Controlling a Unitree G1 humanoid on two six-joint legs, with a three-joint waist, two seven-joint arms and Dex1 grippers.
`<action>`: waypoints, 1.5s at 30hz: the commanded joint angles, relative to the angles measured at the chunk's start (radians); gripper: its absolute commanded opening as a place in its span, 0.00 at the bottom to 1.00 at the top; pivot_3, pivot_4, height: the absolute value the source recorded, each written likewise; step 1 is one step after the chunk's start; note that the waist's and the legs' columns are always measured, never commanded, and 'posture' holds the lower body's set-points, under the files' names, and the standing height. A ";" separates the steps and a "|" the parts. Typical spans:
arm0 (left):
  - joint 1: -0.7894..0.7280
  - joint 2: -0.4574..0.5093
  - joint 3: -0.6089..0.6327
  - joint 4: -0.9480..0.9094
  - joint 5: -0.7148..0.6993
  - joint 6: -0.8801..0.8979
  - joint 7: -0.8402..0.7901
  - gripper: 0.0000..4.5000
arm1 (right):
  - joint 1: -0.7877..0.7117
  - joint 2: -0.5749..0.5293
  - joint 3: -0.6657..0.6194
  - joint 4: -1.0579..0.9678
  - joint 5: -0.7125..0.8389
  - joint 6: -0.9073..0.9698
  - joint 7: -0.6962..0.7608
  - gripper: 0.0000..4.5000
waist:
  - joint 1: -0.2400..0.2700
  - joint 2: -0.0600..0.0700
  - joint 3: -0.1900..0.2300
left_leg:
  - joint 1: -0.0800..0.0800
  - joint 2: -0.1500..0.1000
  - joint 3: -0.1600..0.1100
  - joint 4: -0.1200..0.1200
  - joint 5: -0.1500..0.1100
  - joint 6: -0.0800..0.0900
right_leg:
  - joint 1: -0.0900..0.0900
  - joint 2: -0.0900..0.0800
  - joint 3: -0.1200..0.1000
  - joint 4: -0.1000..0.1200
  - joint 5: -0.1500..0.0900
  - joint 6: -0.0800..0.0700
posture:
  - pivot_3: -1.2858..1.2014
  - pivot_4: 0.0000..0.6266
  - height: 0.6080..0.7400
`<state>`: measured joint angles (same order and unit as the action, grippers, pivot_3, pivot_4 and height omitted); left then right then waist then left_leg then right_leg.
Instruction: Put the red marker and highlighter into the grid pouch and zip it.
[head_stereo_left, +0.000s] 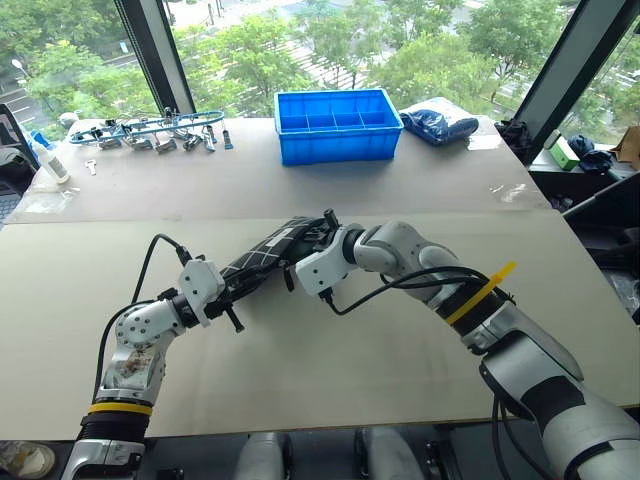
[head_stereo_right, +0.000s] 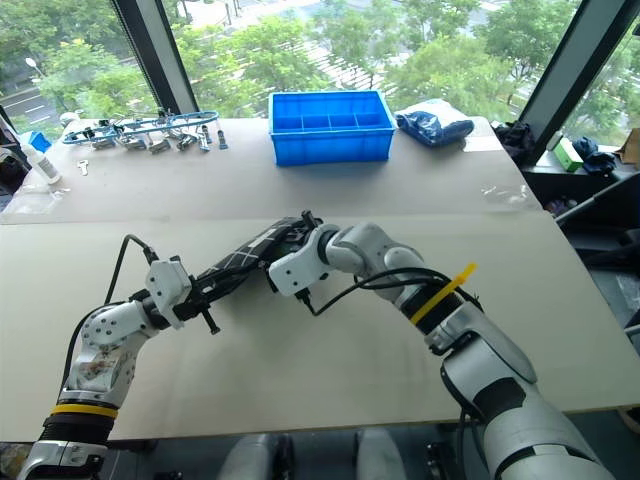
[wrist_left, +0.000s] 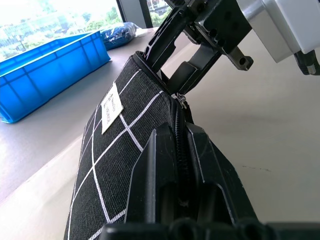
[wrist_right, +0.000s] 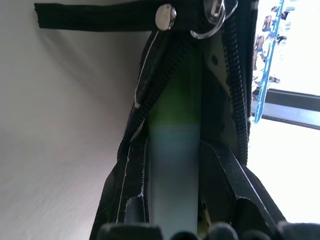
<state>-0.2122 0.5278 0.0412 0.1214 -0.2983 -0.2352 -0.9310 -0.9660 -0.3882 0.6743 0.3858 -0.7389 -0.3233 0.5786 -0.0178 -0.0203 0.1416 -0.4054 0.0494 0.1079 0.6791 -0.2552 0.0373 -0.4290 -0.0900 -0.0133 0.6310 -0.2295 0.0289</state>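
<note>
Beige table (head_stereo_left: 400, 400): left end effector (wrist_left: 177, 165) clamps grid pouch (wrist_left: 115, 150), steadying it. Right end effector (wrist_right: 175, 200) pinches highlighter (wrist_right: 175, 160), feeding it through the open zipper.

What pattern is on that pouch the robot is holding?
The grid pouch is black with thin white grid lines and a small white label, clearest in the left wrist view.

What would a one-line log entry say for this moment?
left pincer: shut on pouch edge | right pincer: pushing highlighter into open pouch | zipper: not closed
</note>
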 joint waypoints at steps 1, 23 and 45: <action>-0.010 -0.001 0.012 -0.047 -0.017 -0.003 0.002 0.00 | 0.015 0.030 -0.033 -0.027 0.073 -0.071 -0.009 0.22 | 0.000 0.000 0.000 | 0.000 0.000 0.000 0.000 0.000 0.000 | 0.000 0.000 0.000 0.000 0.000 0.000 | 0.52 0.24 1.00; -0.029 -0.004 0.003 -0.026 -0.014 -0.006 -0.010 0.00 | 0.015 -0.078 -0.291 -0.197 0.500 0.040 0.343 0.79 | 0.003 0.000 0.000 | 0.000 0.000 0.000 0.000 -0.001 0.001 | 0.001 0.000 0.000 -0.001 0.000 0.000 | 0.52 0.24 1.00; -0.029 -0.007 0.007 -0.020 -0.011 -0.014 -0.014 0.00 | 0.363 0.061 -0.407 -0.616 1.122 1.206 0.221 0.79 | 0.009 0.000 0.000 | 0.001 -0.001 -0.012 0.001 -0.002 0.003 | 0.003 0.000 -0.001 0.000 0.000 0.000 | 0.52 0.24 1.00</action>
<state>-0.2327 0.5153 0.0350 0.1256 -0.3020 -0.2388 -0.9471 -0.5852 -0.3333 0.2676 -0.2164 0.3757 0.8463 0.8288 -0.0090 -0.0206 0.1414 -0.4049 0.0483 0.0966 0.6800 -0.2571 0.0406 -0.4254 -0.0904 -0.0153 0.6306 -0.2295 0.0286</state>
